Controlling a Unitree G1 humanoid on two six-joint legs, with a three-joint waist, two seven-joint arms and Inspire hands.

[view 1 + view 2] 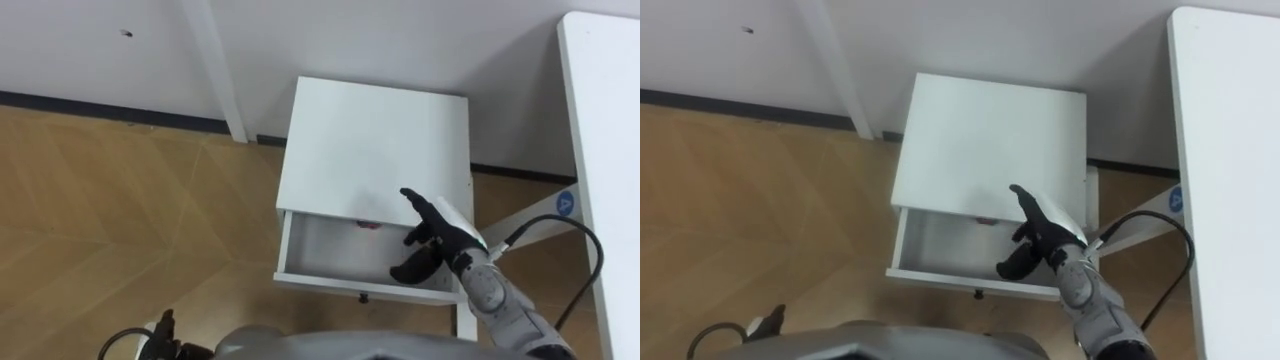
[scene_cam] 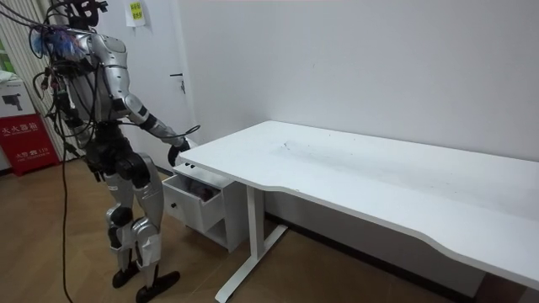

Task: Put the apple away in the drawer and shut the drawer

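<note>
White boxy drawer, red apple inside

Unreadable print marks a red box, a yellow wall notice and a blue round sticker

Right robot hand reaches forward, arm extended, fingers spread loosely, empty; left robot hand hangs low.

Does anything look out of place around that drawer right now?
Nothing is spilled or askew. The drawer stands open under the cabinet top, with something red, probably the apple, at its back. The right hand hovers over it.
</note>
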